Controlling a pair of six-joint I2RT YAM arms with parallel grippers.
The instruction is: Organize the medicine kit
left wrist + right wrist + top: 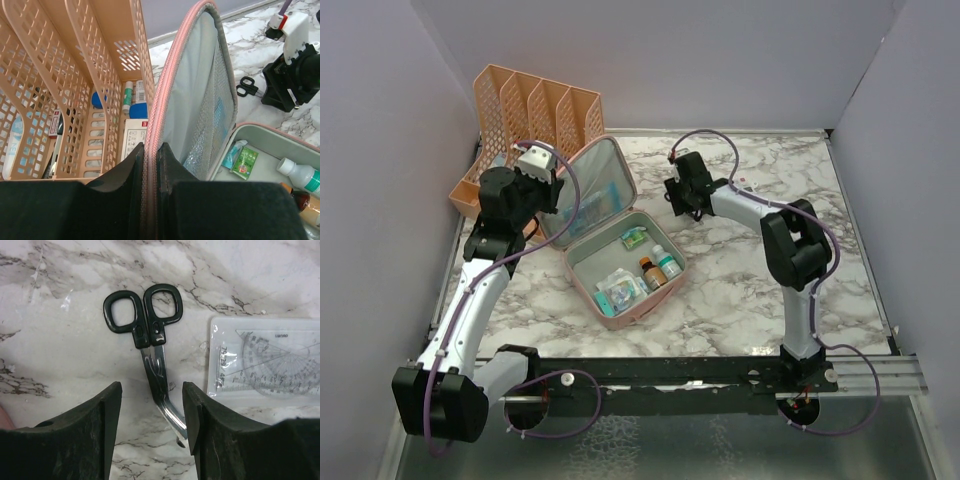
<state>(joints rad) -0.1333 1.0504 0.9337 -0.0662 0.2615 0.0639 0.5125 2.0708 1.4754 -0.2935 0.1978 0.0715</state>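
Left claw [151, 152] pinched lid [197, 100] of medicine kit [620, 319]; right claw [151, 415] stood open astride scissors [150, 335] blades. Risk: thin blades flat on tabletop [55, 350] could slip from closing grip.

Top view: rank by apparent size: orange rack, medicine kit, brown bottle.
1. medicine kit, open, and orange rack: look alike, rack partly hidden, so unranked.
2. brown bottle, far smallest.
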